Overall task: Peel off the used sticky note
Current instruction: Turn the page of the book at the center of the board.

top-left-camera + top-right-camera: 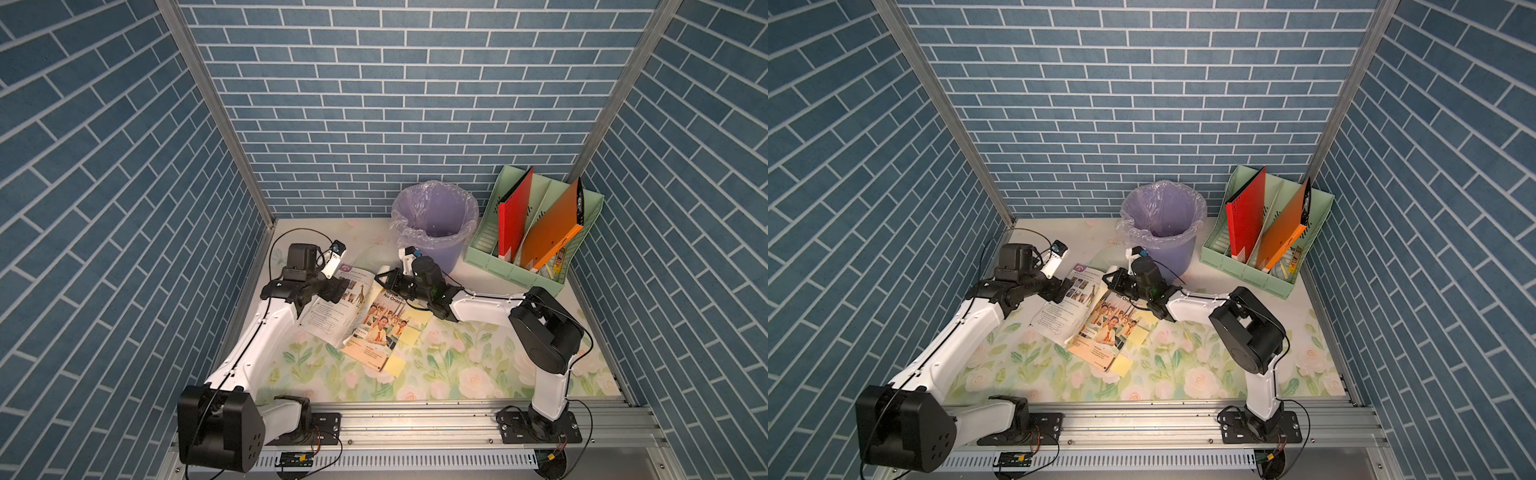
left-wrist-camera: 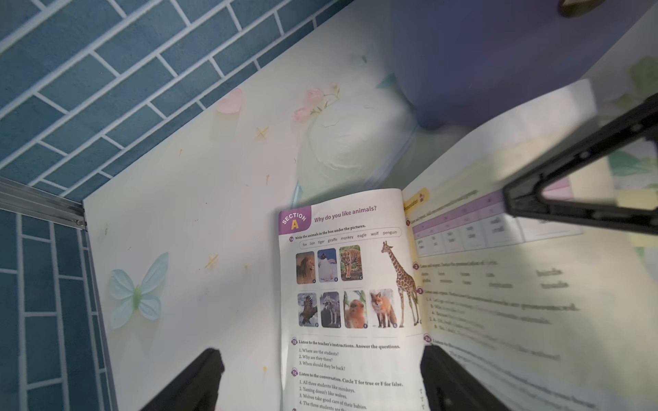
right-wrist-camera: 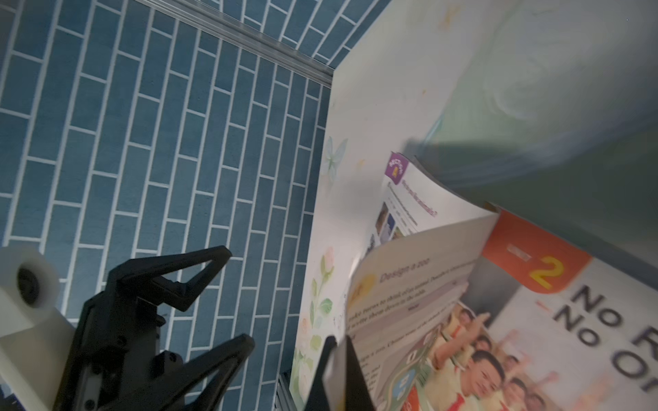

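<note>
Top views, book: Your book (image 1: 374,328) lies open on the surface (image 1: 478,361). Its spine slants from the bin (image 1: 440,251) side toward the front rail. Lying flat, it gives both arms something to work against.

Top views, sticky notes: Yellow sticky notes (image 1: 409,334) (image 1: 1138,334) cling along the outer edge of the right-hand sheet, one above another. Each juts off the paper toward the right arm, with its stuck edge toward the spine and its free edge outward. They look near square, so no long axis stands out. You cannot tell from here which one is the used one.

Top views, claws: The left claw (image 1: 338,289) hovers over the left-hand sheet. The right claw (image 1: 380,278) sits at the book's far end, close to the spine.

Left wrist, left claw: It is spread wide and straddles the animal pictures without gripping anything. My guess is that it is placed to hold the book down during a peel. The notes are too blurred to place in this view.

Right wrist, right claw: The right claw (image 3: 338,356) is pressed together and appears to pinch the top edge of a page (image 3: 409,284), which curls up from it. This is probably to lift the page clear of the notes. No note shows in this view.

Right wrist, left claw: The left claw (image 3: 238,297) shows opposite, its jaws apart.
</note>
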You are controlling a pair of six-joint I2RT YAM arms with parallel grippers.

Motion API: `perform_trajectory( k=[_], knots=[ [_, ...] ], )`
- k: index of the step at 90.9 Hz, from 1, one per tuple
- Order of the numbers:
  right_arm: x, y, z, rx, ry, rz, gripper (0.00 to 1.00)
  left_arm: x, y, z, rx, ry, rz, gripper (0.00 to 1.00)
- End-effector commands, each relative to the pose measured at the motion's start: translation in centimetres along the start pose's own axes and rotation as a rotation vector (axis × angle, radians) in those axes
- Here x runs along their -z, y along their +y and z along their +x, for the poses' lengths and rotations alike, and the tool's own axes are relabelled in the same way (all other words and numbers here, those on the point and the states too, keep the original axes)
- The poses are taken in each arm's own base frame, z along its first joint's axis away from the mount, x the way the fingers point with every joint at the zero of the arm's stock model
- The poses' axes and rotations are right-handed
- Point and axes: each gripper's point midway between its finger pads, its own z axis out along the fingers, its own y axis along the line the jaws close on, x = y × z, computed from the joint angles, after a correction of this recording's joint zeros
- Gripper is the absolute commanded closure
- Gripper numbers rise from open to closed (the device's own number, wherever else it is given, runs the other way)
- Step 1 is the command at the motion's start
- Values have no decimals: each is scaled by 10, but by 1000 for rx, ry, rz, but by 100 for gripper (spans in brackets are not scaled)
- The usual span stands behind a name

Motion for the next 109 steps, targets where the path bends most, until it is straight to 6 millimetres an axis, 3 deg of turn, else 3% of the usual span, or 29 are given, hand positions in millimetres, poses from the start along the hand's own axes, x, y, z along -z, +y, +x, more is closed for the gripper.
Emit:
perform_trajectory(
  k=[1, 17, 28, 44, 55, 62, 72, 75, 92, 109],
  knots=[
    [-25, 9, -1, 1, 18, -10, 100, 9, -20, 6, 113, 21, 139, 6],
    [-46, 19, -8, -16, 7, -29, 100, 5, -31, 18, 150, 53, 194, 10],
    [-51, 12, -5, -27, 13, -14, 100, 2, -35, 24, 155, 72, 211, 14],
    [-55, -1, -4, -45, 5, 23, 92, -4, -49, 29, 156, 80, 267, 15],
    [-64, -1, -6, -56, 6, 22, 90, 6, -57, 20, 140, 52, 313, 14],
    [-70, 2, -8, -59, 8, 13, 90, 13, -58, 13, 127, 31, 315, 13],
    [-71, 10, -12, -56, -3, 6, 89, 10, -62, 22, 98, 67, 312, 13],
    [-77, -2, -7, -61, 7, 25, 89, 11, -63, 22, 96, 68, 317, 13],
    [-77, -7, -5, -64, 6, 51, 88, 2, -55, 30, 23, 94, 197, 15],
    [-83, -5, 0, -63, 22, 52, 87, 16, -63, 7, -25, 42, 182, 15]
  ],
)
